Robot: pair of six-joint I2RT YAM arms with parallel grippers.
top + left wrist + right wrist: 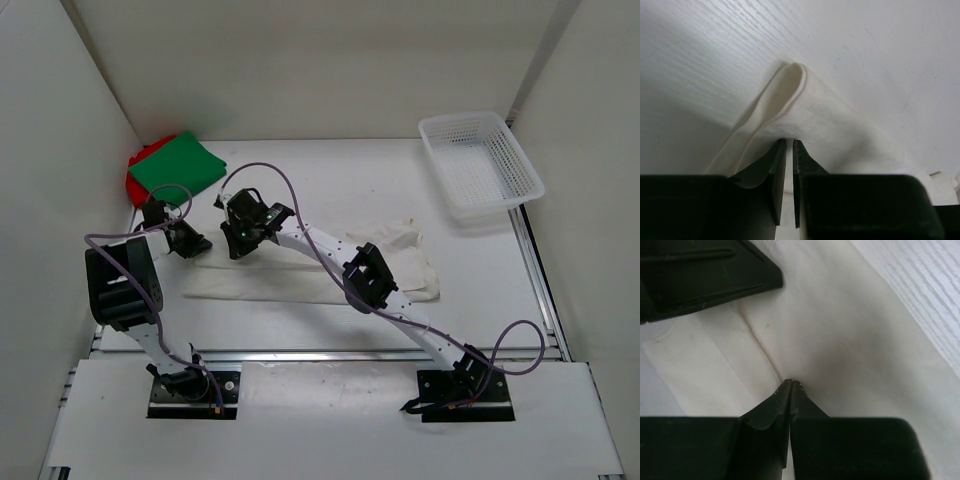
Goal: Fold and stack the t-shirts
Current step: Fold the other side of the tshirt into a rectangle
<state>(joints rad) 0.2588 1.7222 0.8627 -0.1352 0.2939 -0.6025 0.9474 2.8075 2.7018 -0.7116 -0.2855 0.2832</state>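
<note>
The white t-shirt (300,282) lies as a long, partly folded band across the middle of the table. My left gripper (190,243) is at its left end. In the left wrist view the gripper (789,141) is shut on a doubled fold of the white shirt (830,120). My right gripper (238,240) is just right of it. In the right wrist view that gripper (791,382) is shut, its tips pinching the white cloth (840,330) at a crease. The green t-shirt (180,165) lies folded on the red t-shirt (133,183) in the far left corner.
A white plastic mesh basket (490,205) stands at the far right. White walls close in the left, back and right sides. The left gripper's black body (705,275) shows at the top left of the right wrist view, close to the right gripper.
</note>
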